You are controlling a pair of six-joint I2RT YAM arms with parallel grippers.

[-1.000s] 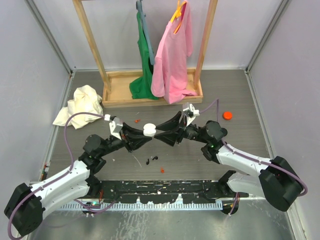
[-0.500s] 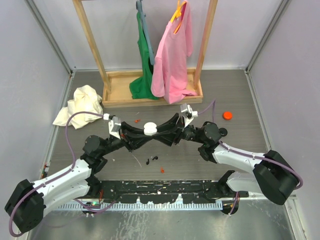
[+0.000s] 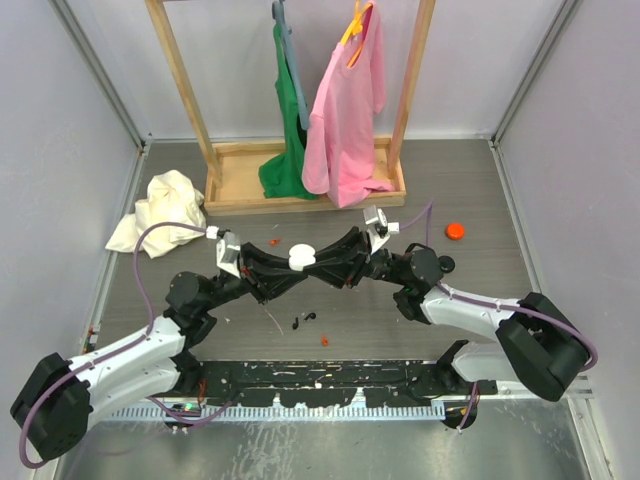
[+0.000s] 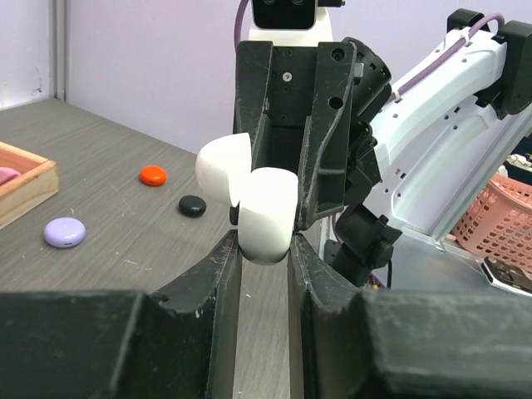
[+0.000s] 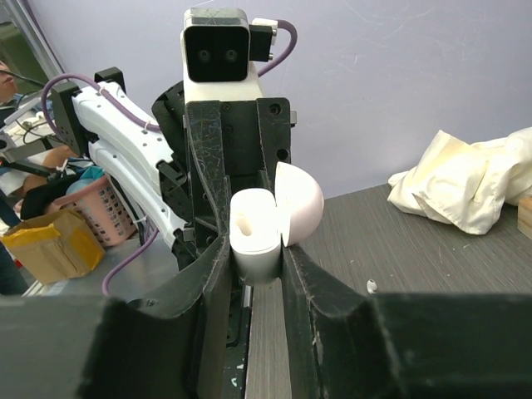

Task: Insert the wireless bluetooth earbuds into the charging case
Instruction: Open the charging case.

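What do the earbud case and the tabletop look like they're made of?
Charging case: likely hard plastic, a smooth white satin shell with soft highlights. Table: apparently wood-grain laminate, grey and matte, with fine lengthwise streaks showing.

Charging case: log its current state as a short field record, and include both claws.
object: charging case, white
lid state: lid swung open
position: held above the table, midway between the two arms
left claw: left claw shut on the case lid
right claw: right claw shut against the case's sides, from the opposite direction
earbuds: none visible in the open case
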